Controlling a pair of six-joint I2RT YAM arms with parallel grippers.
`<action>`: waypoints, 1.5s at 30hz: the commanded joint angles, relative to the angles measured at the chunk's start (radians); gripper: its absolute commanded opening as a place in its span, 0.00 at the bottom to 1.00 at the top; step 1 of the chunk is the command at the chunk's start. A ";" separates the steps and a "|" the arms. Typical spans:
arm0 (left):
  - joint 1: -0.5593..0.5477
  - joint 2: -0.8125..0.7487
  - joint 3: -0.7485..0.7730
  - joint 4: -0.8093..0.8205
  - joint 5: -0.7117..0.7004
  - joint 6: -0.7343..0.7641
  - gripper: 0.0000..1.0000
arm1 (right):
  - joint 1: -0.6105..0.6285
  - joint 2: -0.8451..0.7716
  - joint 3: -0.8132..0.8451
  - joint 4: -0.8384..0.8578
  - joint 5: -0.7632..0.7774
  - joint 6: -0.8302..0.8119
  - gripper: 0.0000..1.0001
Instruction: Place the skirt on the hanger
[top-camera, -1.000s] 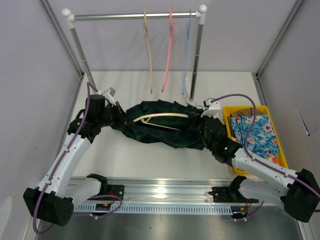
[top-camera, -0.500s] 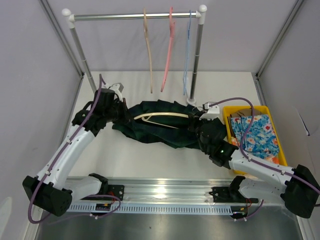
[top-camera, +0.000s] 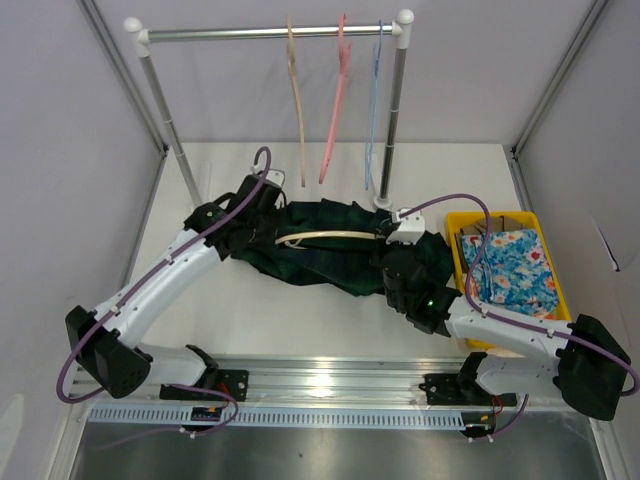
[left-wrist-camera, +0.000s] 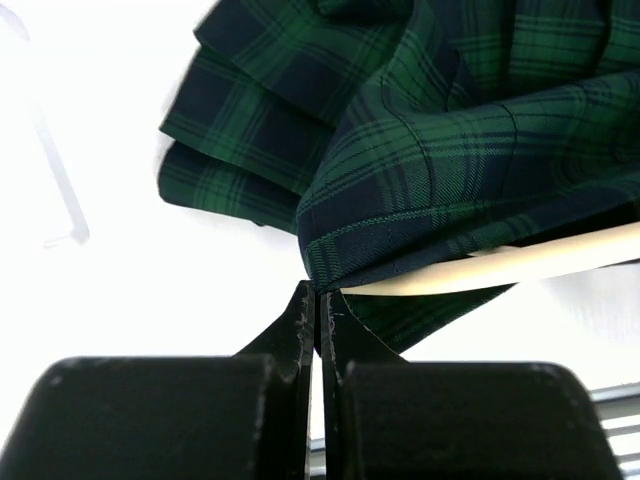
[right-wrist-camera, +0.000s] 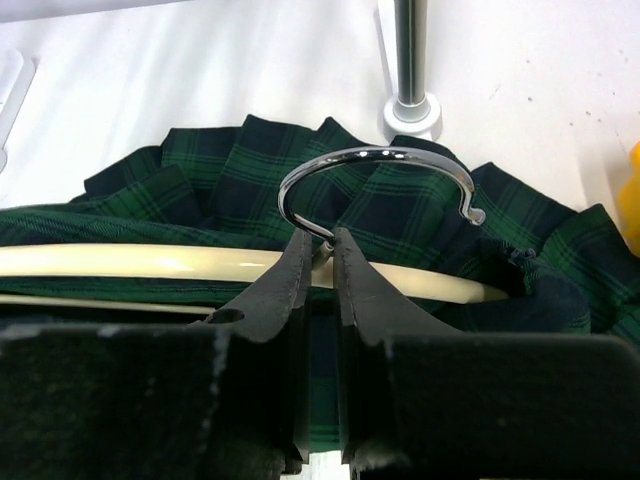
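The dark green plaid skirt (top-camera: 330, 262) lies bunched across the middle of the table, draped around the cream hanger (top-camera: 330, 237). My left gripper (top-camera: 262, 220) is at the skirt's left end, shut, its tips (left-wrist-camera: 318, 292) pinching the waistband of the skirt (left-wrist-camera: 450, 150) just over the hanger's end (left-wrist-camera: 560, 256). My right gripper (top-camera: 388, 242) is right of the skirt's middle. It is shut (right-wrist-camera: 322, 242) on the hanger's neck, where the chrome hook (right-wrist-camera: 380, 158) rises from the cream arm (right-wrist-camera: 150, 262). Plaid folds (right-wrist-camera: 400, 222) lie behind the hook.
A garment rack's rail (top-camera: 270, 33) spans the back with a tan hanger (top-camera: 297, 100), a pink one (top-camera: 337, 100) and a pale blue one (top-camera: 374, 100). Its right post foot (top-camera: 385, 203) stands just behind the skirt. A yellow bin (top-camera: 490, 216) with floral cloth (top-camera: 510, 265) sits at the right.
My left arm has swung right and away from me, turning the gripper while its tips stayed almost in place. The right gripper has turned slightly, still on the hanger.
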 joint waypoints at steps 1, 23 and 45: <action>0.007 -0.006 0.103 -0.024 -0.228 0.068 0.00 | -0.016 0.045 -0.059 -0.293 0.181 -0.115 0.00; -0.030 0.000 0.402 -0.126 -0.020 0.061 0.00 | 0.022 0.047 0.138 -0.431 0.261 -0.126 0.00; -0.012 -0.001 0.322 -0.118 -0.020 0.112 0.00 | 0.027 -0.146 0.163 -0.550 0.164 -0.030 0.00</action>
